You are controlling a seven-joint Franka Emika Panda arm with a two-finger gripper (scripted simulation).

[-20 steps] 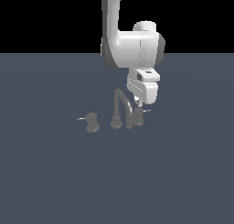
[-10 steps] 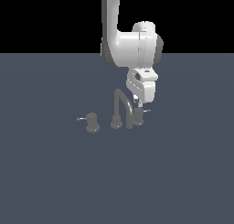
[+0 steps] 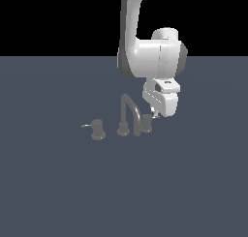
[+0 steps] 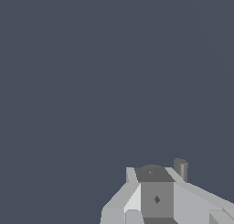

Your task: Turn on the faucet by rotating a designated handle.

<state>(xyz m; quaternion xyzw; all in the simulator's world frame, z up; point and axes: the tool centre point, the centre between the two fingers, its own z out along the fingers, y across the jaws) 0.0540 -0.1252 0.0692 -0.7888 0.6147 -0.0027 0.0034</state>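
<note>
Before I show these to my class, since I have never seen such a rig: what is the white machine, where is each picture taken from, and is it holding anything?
These are simulator renders. The white machine is a Franka Panda robot arm; its end effector hangs low beside a small dark grey faucet on a flat grey surface. The exterior view comes from a camera off the arm; the wrist view comes from a camera on the arm's wrist, looking past the end effector. The faucet has an arched spout and two knobs: the designated handle right below the end effector, and another knob on the exterior view's left. Whether anything is gripped cannot be told.
</note>
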